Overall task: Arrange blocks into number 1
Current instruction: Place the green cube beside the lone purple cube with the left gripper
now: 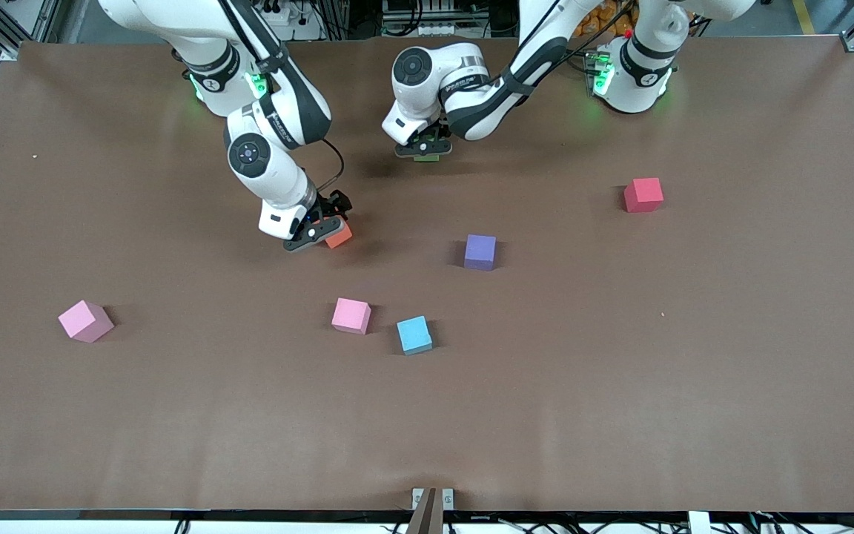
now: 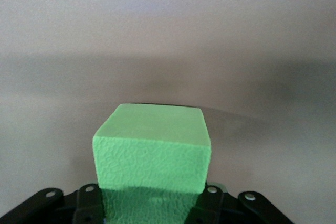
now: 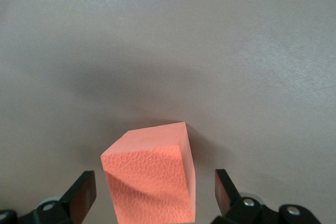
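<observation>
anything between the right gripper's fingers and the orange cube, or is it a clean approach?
Clean. In the right wrist view the open right gripper straddles the small matte orange cube; only bare brown table shows in the gaps beside each finger.

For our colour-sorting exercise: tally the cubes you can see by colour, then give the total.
Pink: 2
Purple: 1
Green: 1
Orange: 1
Red: 1
Light blue: 1
Total: 7
</observation>
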Controlling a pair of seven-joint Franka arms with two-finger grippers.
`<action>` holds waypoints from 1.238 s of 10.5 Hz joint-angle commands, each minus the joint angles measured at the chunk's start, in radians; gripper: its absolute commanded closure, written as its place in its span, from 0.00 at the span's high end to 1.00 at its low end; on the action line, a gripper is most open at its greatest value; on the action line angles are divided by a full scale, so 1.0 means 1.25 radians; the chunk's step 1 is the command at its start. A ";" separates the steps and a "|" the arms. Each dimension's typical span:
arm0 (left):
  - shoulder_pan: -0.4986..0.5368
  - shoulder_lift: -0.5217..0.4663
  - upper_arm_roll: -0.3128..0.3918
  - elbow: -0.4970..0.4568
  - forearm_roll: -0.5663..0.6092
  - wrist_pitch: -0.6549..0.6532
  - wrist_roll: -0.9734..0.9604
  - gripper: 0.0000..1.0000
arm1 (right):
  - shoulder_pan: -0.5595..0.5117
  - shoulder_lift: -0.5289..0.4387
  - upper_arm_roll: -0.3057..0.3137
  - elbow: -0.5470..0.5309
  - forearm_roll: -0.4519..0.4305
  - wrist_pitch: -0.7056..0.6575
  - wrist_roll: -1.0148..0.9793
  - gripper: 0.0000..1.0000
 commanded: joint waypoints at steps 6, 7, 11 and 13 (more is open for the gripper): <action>-0.025 0.000 -0.003 -0.009 0.005 0.014 -0.055 0.00 | 0.024 0.025 -0.003 -0.007 0.017 0.031 -0.011 1.00; -0.027 0.005 -0.003 -0.009 0.005 0.014 -0.057 0.00 | 0.022 0.025 -0.003 -0.010 0.016 0.034 -0.011 0.94; -0.034 0.016 -0.003 -0.006 0.010 0.014 -0.057 1.00 | 0.011 0.024 -0.004 -0.012 0.016 0.034 -0.010 0.70; -0.031 0.008 -0.002 0.001 0.011 0.006 -0.055 1.00 | 0.005 0.024 -0.005 -0.012 0.016 0.035 -0.010 0.60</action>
